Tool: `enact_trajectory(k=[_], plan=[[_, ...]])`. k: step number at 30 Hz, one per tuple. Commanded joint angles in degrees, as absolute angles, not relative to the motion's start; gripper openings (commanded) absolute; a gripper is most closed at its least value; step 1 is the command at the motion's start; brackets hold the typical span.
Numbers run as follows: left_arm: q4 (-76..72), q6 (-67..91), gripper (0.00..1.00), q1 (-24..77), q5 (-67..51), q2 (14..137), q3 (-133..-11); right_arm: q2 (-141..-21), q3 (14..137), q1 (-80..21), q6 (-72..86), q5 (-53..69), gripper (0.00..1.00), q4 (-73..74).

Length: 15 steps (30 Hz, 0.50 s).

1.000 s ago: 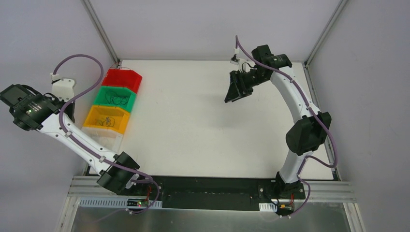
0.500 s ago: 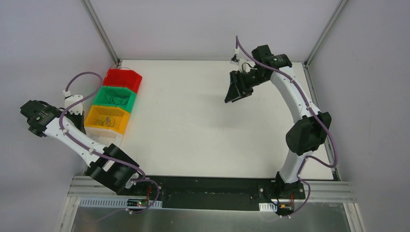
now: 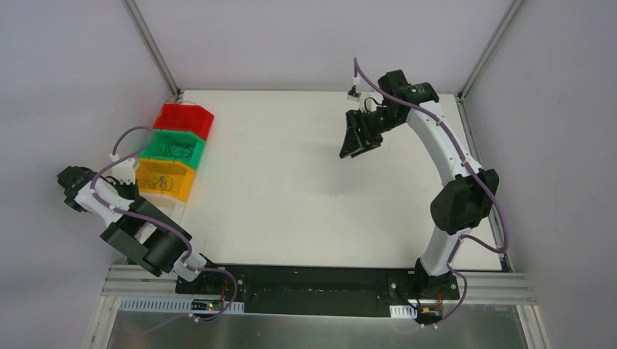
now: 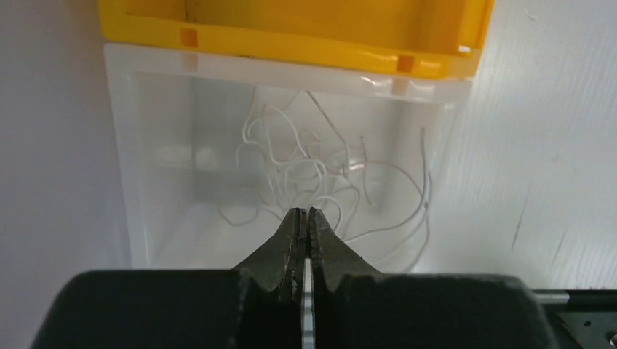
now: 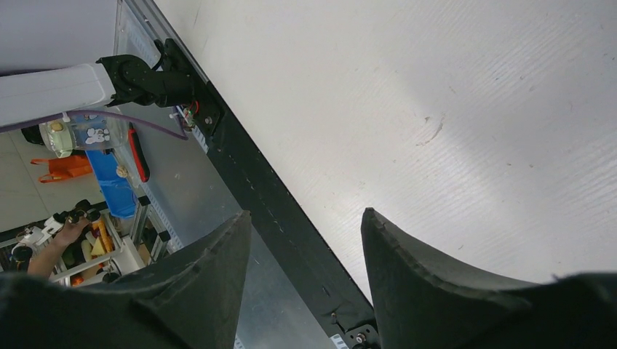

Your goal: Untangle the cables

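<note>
Thin cables lie sorted in a row of bins at the table's left edge. White ones [image 4: 305, 171] are loosely tangled in the clear bin [image 4: 145, 145]; dark loops [image 3: 177, 150] sit in the green bin [image 3: 156, 138], and a few strands [image 3: 161, 182] in the yellow bin [image 3: 142, 173]. My left gripper [image 4: 306, 212] is shut with nothing between its jaws, hovering just above the near side of the clear bin; from above it [image 3: 129, 190] sits beside the yellow bin. My right gripper [image 3: 348, 151] hangs high over the table's far middle, and its wrist view shows it [image 5: 305, 213] open and empty.
A red bin [image 3: 185, 118] ends the row at the back. The white table [image 3: 291, 203] stretches between the arms. A black rail [image 3: 313, 280] and metal frame run along the near edge, and grey walls close in the left, back and right.
My left arm has come down, lowering its shut gripper to just above the clear bin. The right arm has barely moved.
</note>
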<state>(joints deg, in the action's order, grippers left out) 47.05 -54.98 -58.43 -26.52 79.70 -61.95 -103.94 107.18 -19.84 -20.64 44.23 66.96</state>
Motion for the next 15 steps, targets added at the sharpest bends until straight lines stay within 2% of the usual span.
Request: enact_trajectory(k=[1, 8, 14, 15], plan=[[37.91, -50.27, 0.00, -56.33, -25.79, 84.48, -60.42, -101.50, 108.66, -20.58, -20.13, 43.28, 0.60, 68.97], [28.20, -47.73, 0.00, -50.63, -19.24, 89.59, -56.81, -102.19, 110.04, -21.09, -20.08, 41.97, 0.60, 69.94], [25.40, -45.03, 0.00, -49.53, -11.84, 94.09, -58.48, -101.24, 108.96, -21.04, -20.65, 41.02, 0.60, 69.96], [25.46, -45.52, 0.04, -49.63, -11.42, 94.04, -58.59, -101.15, 108.78, -21.08, -20.73, 40.98, 0.60, 69.88]])
